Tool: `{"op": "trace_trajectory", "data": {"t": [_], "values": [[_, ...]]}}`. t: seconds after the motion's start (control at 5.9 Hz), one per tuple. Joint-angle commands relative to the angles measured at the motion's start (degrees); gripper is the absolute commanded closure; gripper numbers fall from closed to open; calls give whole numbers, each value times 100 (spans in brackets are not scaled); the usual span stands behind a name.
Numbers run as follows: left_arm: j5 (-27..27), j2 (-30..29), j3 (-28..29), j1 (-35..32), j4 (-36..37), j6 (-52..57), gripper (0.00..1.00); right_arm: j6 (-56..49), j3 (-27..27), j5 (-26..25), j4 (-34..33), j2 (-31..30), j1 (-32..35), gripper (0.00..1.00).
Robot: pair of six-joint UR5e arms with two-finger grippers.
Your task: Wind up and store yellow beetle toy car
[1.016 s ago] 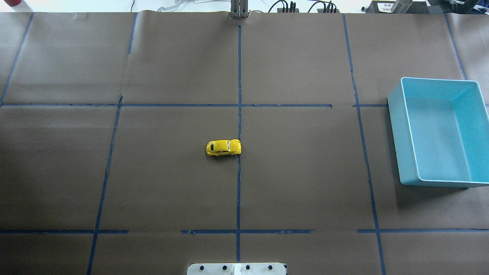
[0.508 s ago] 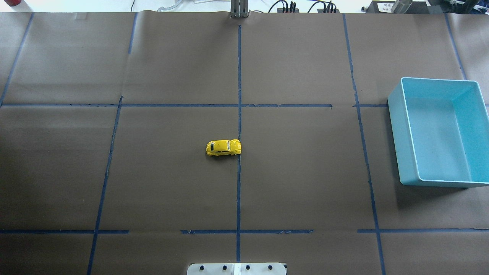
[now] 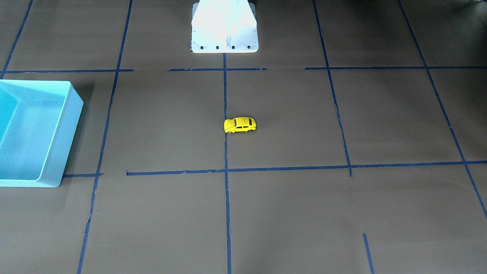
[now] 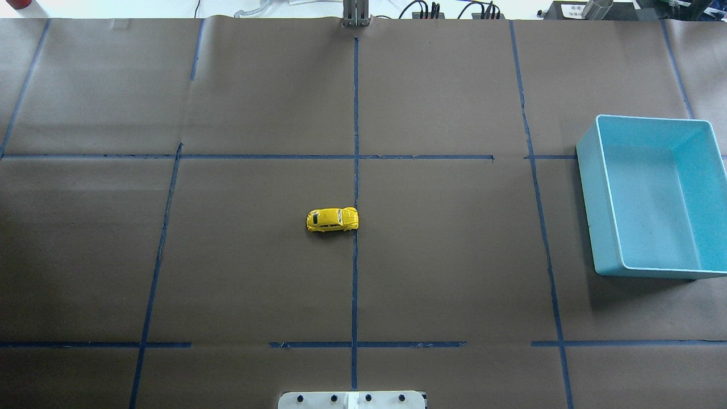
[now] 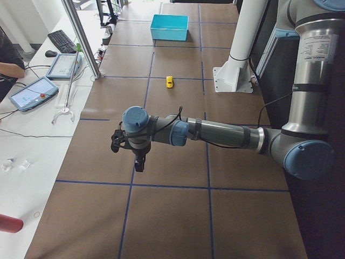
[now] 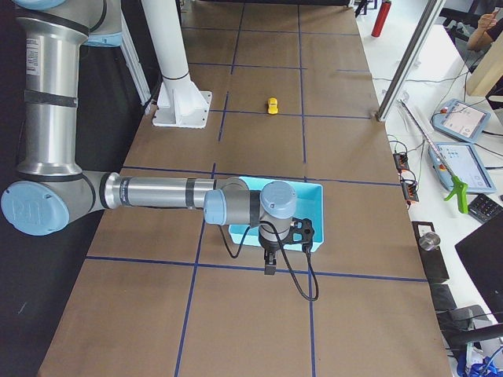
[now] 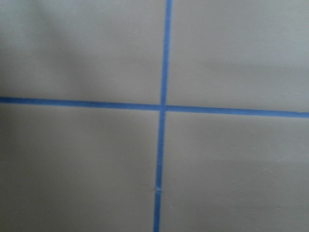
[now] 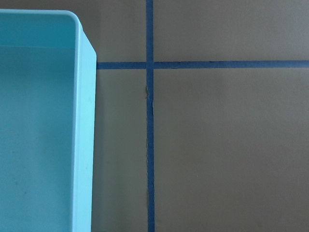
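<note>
The yellow beetle toy car (image 4: 333,219) stands on its wheels alone at the middle of the table, beside the centre tape line; it also shows in the front view (image 3: 240,125) and both side views (image 5: 169,81) (image 6: 273,105). My left gripper (image 5: 139,165) hangs above the table's left end, far from the car. My right gripper (image 6: 269,267) hangs at the near edge of the light blue bin (image 4: 593,204), far from the car. Both show only in the side views, so I cannot tell whether they are open or shut.
The bin is empty and sits at the table's right side (image 3: 62,140) (image 8: 84,145). Blue tape lines (image 7: 164,107) cross the brown paper cover. The white robot base (image 3: 224,30) stands at the near middle edge. Operator tablets (image 5: 32,91) lie on a side bench.
</note>
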Motion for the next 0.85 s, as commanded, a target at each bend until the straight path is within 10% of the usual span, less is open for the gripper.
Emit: {"op": "trace_trajectory", "data": {"t": [0.0, 0.68], "values": [[2, -559, -590, 1014, 17, -3, 0, -1, 11, 2, 0, 0, 0, 0], [46, -2423, -540, 3184, -44, 23, 0, -1, 3, 2, 0, 0, 0, 0]]}}
